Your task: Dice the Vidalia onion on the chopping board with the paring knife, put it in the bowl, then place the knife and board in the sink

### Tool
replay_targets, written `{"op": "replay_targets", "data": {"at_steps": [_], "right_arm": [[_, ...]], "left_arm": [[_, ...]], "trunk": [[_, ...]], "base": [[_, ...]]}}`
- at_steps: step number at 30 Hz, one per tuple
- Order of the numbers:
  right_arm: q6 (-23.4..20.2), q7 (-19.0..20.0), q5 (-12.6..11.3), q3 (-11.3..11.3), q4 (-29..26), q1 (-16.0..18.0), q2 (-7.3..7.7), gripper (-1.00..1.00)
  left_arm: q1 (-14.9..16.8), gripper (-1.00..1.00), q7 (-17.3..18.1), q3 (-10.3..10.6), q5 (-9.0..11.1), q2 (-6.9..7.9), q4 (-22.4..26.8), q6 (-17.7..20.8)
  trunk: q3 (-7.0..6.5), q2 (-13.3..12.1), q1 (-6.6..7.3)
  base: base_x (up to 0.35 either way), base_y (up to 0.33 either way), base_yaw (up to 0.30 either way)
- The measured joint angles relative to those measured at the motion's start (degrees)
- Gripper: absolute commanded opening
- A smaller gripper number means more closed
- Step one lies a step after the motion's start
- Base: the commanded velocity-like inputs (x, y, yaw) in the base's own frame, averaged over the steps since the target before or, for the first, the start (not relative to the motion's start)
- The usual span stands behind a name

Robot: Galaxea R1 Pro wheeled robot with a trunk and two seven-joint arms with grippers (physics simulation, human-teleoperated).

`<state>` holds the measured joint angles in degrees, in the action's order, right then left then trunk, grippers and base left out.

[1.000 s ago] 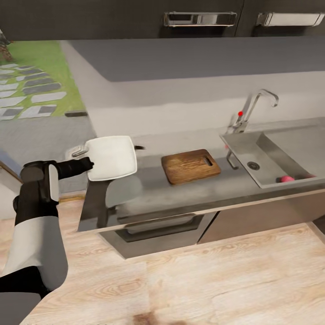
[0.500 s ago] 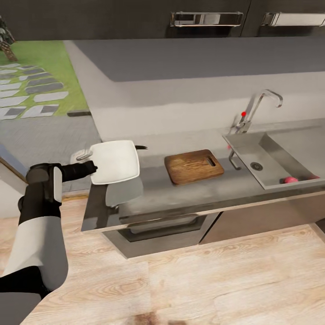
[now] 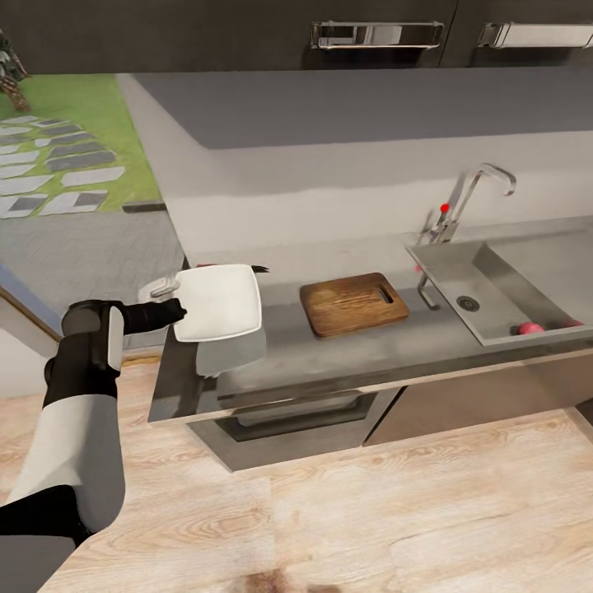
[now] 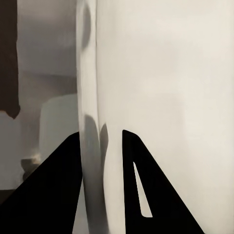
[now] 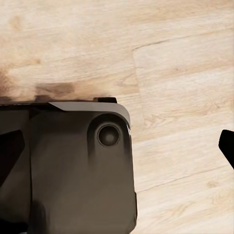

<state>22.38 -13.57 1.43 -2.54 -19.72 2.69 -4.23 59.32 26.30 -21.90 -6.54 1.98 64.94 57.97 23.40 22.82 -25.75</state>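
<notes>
Bowl [image 3: 218,301] rim pinched in left claw [image 3: 175,311], hiding most of paring knife [image 3: 257,268]

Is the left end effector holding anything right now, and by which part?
Yes: the left end effector grips the white bowl by its rim, one finger on each side of the wall.

floor [image 5: 185,58]: light wooden planks with visible grain and seams
robot base [image 5: 73,170]: dark rounded body with a round socket on it, standing on the floor
right hand: two dark fingertips, one at each side edge of the frame
</notes>
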Motion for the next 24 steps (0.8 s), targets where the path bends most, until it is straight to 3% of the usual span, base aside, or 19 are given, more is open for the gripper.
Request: {"op": "replay_targets", "data": {"at_steps": [10,24], "right_arm": [[0.0,0.0,0.0,0.0,0.0,0.0,0.0,1.0],[0.0,0.0,0.0,0.0,0.0,0.0,0.08,1.0]], "left_arm": [[0.0,-1.0,0.0,0.0,0.0,0.05,-0.1,0.0],[0.0,-1.0,0.2,0.0,-0.1,0.15,-4.0,-0.2]], "trunk": [[0.0,0.0,0.0],[0.0,0.0,0.0]], "base": [[0.0,0.0,0.0],[0.0,0.0,0.0]]}}
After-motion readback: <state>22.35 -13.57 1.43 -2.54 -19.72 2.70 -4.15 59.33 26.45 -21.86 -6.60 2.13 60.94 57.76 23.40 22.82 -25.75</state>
